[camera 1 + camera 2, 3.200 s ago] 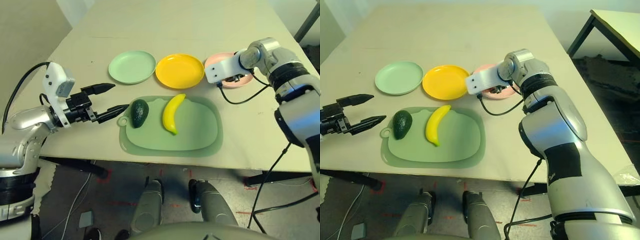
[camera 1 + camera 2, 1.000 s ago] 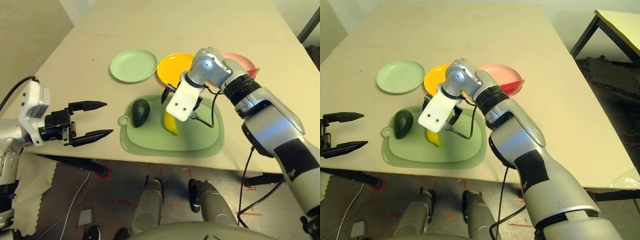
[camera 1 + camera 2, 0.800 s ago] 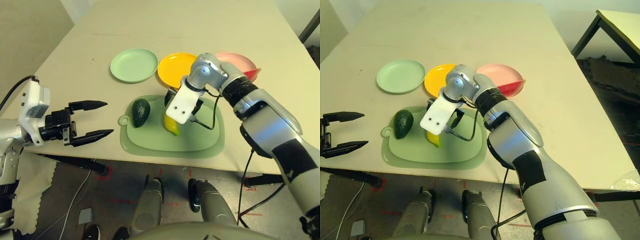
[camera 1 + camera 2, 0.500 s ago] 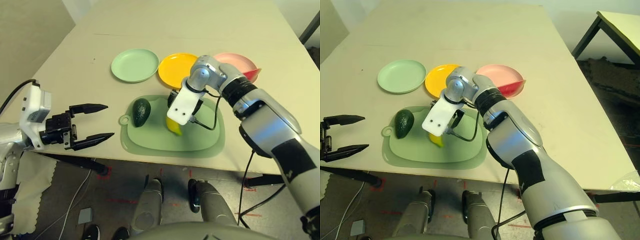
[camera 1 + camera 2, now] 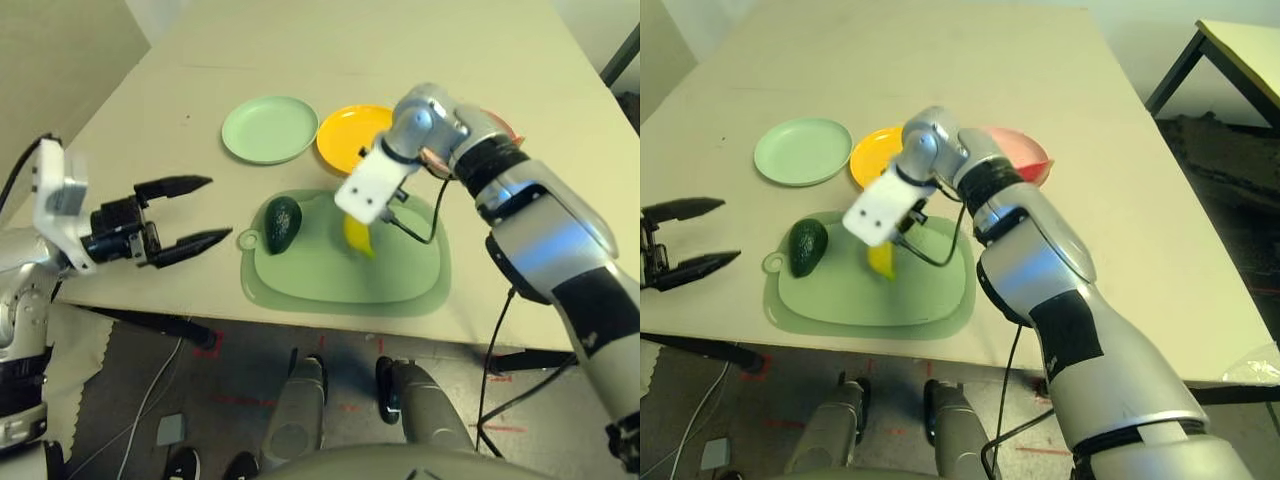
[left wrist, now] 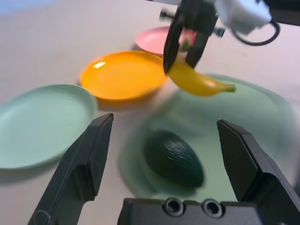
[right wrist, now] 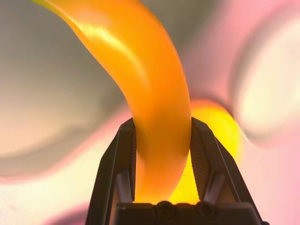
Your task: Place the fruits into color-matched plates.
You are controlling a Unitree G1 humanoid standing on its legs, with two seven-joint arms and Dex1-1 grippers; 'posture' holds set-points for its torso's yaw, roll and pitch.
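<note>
My right gripper (image 7: pixel 161 136) is shut on the yellow banana (image 5: pixel 358 237) and holds it just above the green cutting board (image 5: pixel 400 280), with one end hanging down. The dark green avocado (image 5: pixel 281 222) lies on the board's left end. My left gripper (image 5: pixel 212 208) stands open at the table's left edge and points at the avocado without touching it. Behind the board sit the mint green plate (image 5: pixel 270 129), the yellow plate (image 5: pixel 345 140) and the pink plate (image 5: pixel 1015 148). The watermelon wedge (image 5: pixel 1032 170) lies in the pink plate, partly hidden by my right arm.
My right forearm reaches across the pink plate and the yellow plate's right side. A cable loops from the right wrist over the board. A dark table leg and another table stand at the far right.
My right gripper closed on the banana and lifted it off the board, toward the plates. The left gripper rose slightly and stayed open.
</note>
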